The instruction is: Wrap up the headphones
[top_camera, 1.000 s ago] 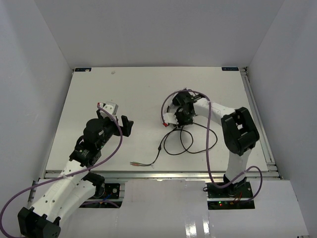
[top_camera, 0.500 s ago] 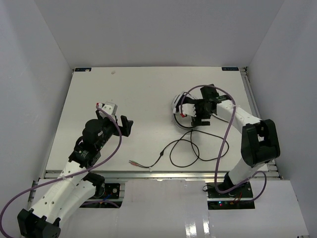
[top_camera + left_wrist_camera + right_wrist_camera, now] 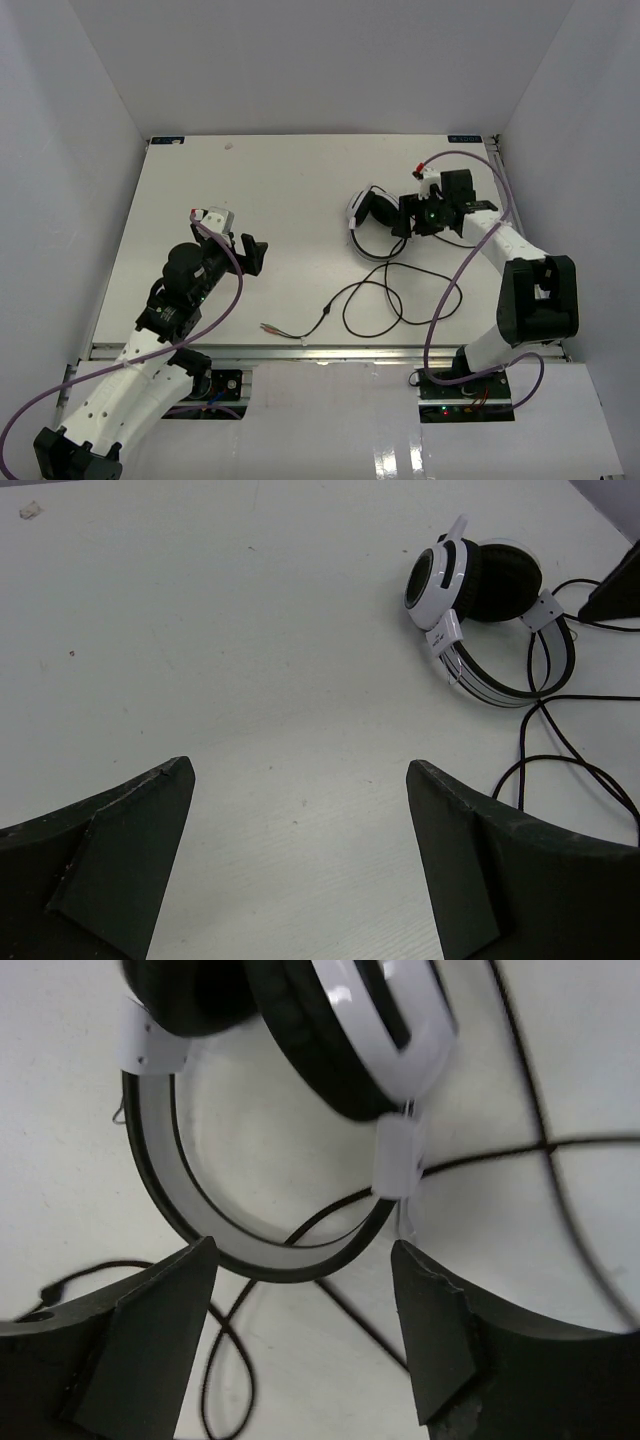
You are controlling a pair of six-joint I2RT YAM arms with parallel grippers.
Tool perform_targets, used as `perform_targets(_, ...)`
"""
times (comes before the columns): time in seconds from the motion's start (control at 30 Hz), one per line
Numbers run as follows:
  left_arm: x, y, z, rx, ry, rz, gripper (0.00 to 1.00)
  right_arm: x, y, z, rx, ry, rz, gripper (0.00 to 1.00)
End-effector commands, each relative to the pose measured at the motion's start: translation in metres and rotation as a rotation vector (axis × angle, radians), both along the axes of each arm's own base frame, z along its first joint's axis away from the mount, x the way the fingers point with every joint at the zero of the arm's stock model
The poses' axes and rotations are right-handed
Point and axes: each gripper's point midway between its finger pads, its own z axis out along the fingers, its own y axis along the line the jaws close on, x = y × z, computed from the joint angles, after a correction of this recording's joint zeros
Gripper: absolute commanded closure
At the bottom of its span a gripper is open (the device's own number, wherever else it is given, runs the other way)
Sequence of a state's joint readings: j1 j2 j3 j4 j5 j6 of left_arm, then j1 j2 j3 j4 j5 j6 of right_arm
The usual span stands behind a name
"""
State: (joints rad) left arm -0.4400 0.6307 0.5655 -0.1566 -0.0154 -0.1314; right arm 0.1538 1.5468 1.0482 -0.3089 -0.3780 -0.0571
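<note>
Headphones (image 3: 372, 212) are found lying on the white desk (image 3: 270, 180), with the white cups and black pads tucked close together and the headband curving out on their near side. The thin black cable (image 3: 395, 300) is spilled in loose loops on the near side of the headphones, and a strand is seen passing under the headband. The plugs (image 3: 270, 328) are left well off to the near left of the headphones, close to the desk's front edge. So no wrapping is done yet, by the look of it.

The right hand (image 3: 408, 218) is moving quickly just to the right of the headphones, with its fingers spread apart and nothing clamped between them. From its wrist camera the headband and one cup are seen past the gap. The left hand (image 3: 238, 250) is held well away to the left of the headphones, its jaws spread wide too and nothing gripped.
</note>
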Motion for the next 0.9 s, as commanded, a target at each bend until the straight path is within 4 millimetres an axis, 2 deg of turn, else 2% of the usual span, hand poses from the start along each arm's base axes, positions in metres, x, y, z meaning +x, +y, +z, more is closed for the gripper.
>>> perform_targets(0.0, 0.001, 0.002, 0.012, -0.014, -0.032, 0.01, 0.02, -0.032, 0.016, 0.0, 0.179, 0.162, -0.272, 0.2)
perform_targets(0.07, 0.001, 0.003, 0.013, -0.013, -0.034, 0.013, 0.02, -0.042, 0.016, -0.008, 0.2, 0.189, -0.326, 0.17)
perform_targets(0.1, 0.001, 0.003, 0.013, -0.013, -0.034, 0.013, 0.02, -0.039, 0.016, -0.003, 0.204, 0.163, -0.331, 0.16)
perform_targets(0.17, 0.001, 0.003, 0.013, -0.013, -0.034, 0.015, 0.02, -0.044, 0.016, -0.011, 0.219, 0.201, -0.381, 0.15)
perform_targets(0.23, 0.002, 0.003, 0.011, -0.01, -0.029, 0.015, 0.02, -0.041, 0.013, -0.021, 0.209, 0.226, -0.427, 0.16)
perform_targets(0.3, 0.003, 0.002, 0.009, -0.005, -0.024, 0.011, 0.02, -0.034, 0.013, -0.025, 0.212, 0.234, -0.454, 0.22)
perform_targets(0.37, 0.004, 0.002, 0.007, 0.0, -0.017, 0.011, 0.02, -0.026, 0.015, -0.03, 0.222, 0.262, -0.48, 0.34)
perform_targets(0.5, 0.004, 0.002, 0.004, 0.006, -0.007, 0.013, 0.02, -0.015, 0.017, -0.034, 0.212, 0.279, -0.503, 0.48)
perform_targets(0.73, 0.005, 0.0, 0.002, 0.009, -0.002, 0.006, 0.02, -0.024, 0.026, -0.045, 0.216, 0.312, -0.503, 0.52)
perform_targets(0.87, 0.006, 0.0, 0.0, 0.014, 0.007, 0.008, 0.02, -0.018, 0.033, -0.047, 0.222, 0.324, -0.5, 0.53)
